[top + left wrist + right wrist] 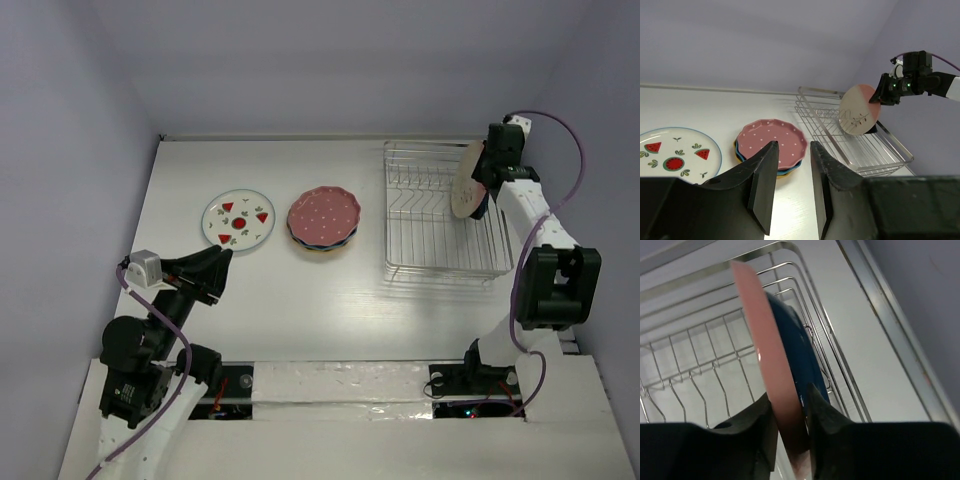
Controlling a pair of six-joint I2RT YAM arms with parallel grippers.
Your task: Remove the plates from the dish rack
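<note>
One cream-and-pink plate (467, 180) pinched by right jaws at right edge of rack (430, 215) (navy plate (802, 360) behind) | left jaws spread

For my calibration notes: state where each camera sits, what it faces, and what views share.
Top external: above and behind the arms, looking down at the dish rack; both show.
Left wrist: faces across the table; left end effector shows.
Right wrist: faces the rack; right end effector grips the cream-and-pink plate.
All share that plate.

Six plates (238, 218), one dish rack (445, 268), two arms (527, 212)
</note>
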